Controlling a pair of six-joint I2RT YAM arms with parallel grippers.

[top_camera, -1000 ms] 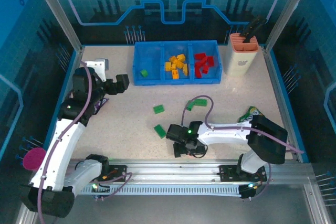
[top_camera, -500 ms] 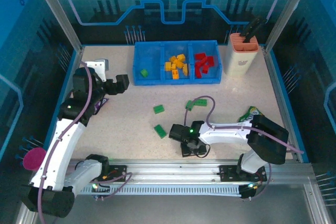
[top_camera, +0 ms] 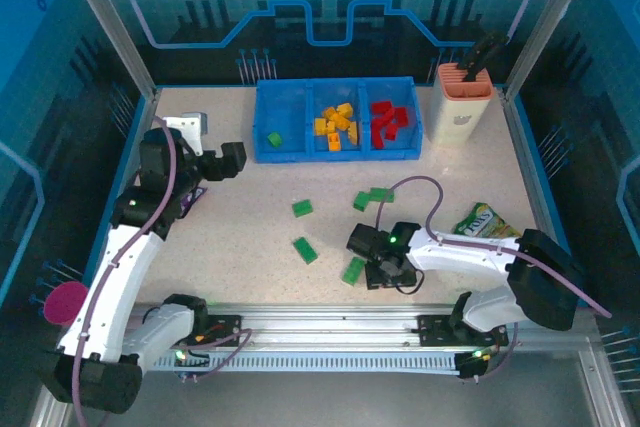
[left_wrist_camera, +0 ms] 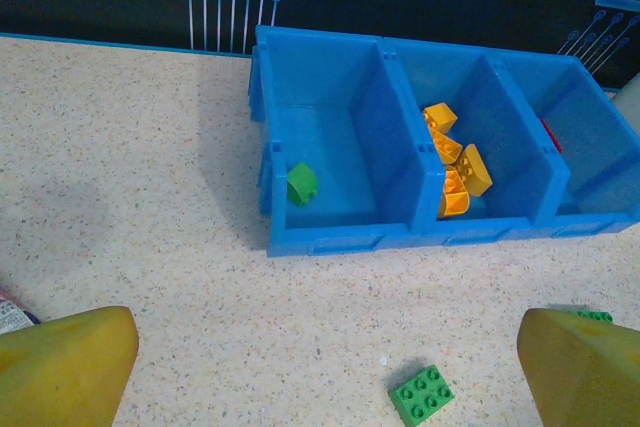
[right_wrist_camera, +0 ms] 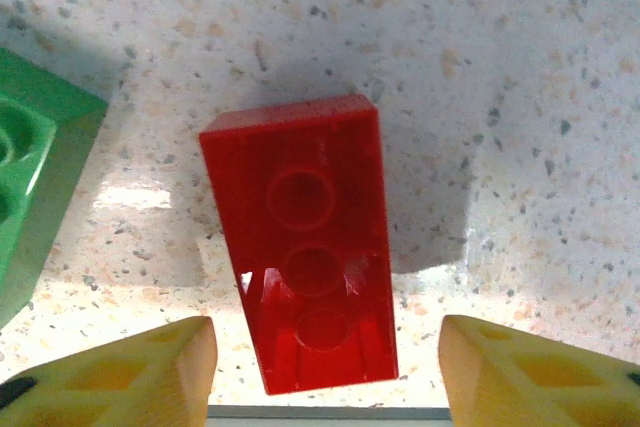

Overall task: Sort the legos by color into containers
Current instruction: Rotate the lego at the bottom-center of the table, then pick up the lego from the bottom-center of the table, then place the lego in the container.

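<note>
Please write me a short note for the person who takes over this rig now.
Left gripper: open, empty, facing the blue bin.
Right gripper: open, astride one red lego on the table, not yet gripped.
Done: orange-yellow legos in the middle compartment, red ones in the right, one green in the left.
Left to do: that red lego and about five loose green legos on the table.

Shiny plastic, matt speckled desk (right_wrist_camera: 500,67)
The red lego (right_wrist_camera: 300,247) is smooth glossy plastic catching glints; the blue containers (left_wrist_camera: 330,240) are smooth, faintly shiny plastic.
</note>
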